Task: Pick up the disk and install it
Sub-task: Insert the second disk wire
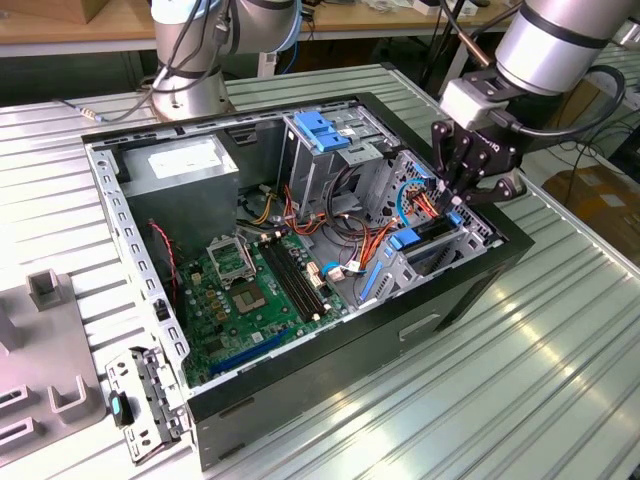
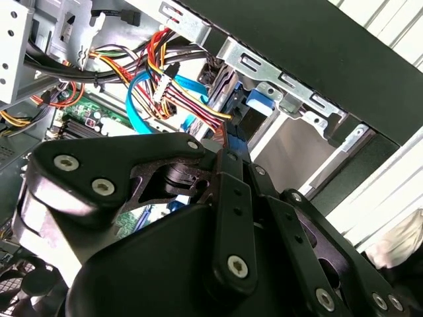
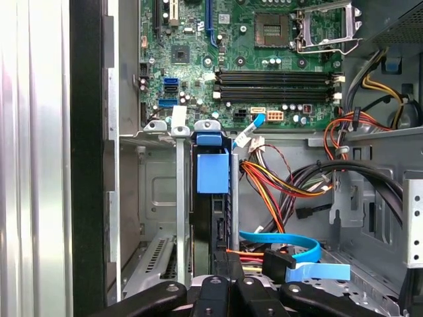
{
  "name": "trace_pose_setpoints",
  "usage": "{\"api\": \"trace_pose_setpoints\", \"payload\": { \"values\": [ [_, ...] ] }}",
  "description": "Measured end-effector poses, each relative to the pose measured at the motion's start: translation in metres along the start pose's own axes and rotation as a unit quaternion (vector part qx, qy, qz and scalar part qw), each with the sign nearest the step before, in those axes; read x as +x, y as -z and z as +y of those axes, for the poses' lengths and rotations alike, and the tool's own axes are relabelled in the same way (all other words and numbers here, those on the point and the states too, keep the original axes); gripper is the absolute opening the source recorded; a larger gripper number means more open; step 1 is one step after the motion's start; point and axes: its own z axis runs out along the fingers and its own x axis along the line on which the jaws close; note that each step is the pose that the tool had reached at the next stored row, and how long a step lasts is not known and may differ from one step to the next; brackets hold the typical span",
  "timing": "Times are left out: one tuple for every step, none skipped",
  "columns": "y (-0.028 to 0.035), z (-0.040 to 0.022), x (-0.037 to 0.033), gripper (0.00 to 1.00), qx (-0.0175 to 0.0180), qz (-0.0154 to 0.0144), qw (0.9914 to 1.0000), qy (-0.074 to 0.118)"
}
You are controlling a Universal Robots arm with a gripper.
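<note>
Gripper (image 1: 468, 192): we see it lowered over the drive bay at the case's front corner, on the exterior view's right; its black linkage crowds the foreground in both wrist views
Gripper state: the jaws are shut, with at most something very thin between them; we cannot tell whether they grip anything, as the contact between the tips is hidden behind the linkage and the bay metal
Disk (image 3: 213, 173): we read the blue carrier tab and the dark edge below it as the disk, standing on edge in the bay slot directly ahead of the gripper in the first wrist view; the label face is hidden
Seating: we judge the disk to be at least partly down in the slot; full seating cannot be confirmed
Blue data cable (image 3: 291, 254): lies just beside the slot, close to the gripper
Power wires (image 3: 274, 181): red, orange and yellow bundle crossing right beside the carrier
Motherboard (image 3: 251, 53): farther in, well apart from the gripper
Power supply (image 1: 180, 165): at the far corner of the case
Risk, snagging: we judge that the linkage could catch the cable or wires, given how near they lie
Risk, jamming: a tilted carrier could bind against the bay rails, and pressing on would bend them
</note>
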Motion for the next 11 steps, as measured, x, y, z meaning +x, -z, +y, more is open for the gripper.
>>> {"api": "trace_pose_setpoints", "payload": {
  "values": [
    [0.0003,0.0000,0.0000,0.11,0.0000,0.0000,1.00000,0.000],
    [0.0004,0.0000,0.0000,0.11,0.0000,-0.0001,1.00000,0.000],
    [0.0006,0.0000,0.0000,0.11,0.0000,-0.0001,1.00000,0.000],
    [0.0008,0.0000,0.0000,0.11,0.0000,0.0000,1.00000,0.000],
    [0.0008,0.0000,0.0000,0.11,0.0000,0.0000,1.00000,0.000],
    [0.0009,0.0000,0.0000,0.11,0.0000,-0.0001,1.00000,0.000],
    [0.0010,0.0000,0.0000,0.11,0.0000,0.0000,1.00000,0.000],
    [0.0011,0.0000,0.0000,0.11,0.0000,0.0000,1.00000,0.000],
    [0.0012,0.0000,0.0000,0.11,0.0000,0.0000,1.00000,0.000],
    [0.0013,0.0000,0.0000,0.11,0.0000,0.0000,1.00000,0.000],
    [0.0016,0.0000,0.0000,0.11,0.0000,0.0000,1.00000,0.000]
  ]
}}
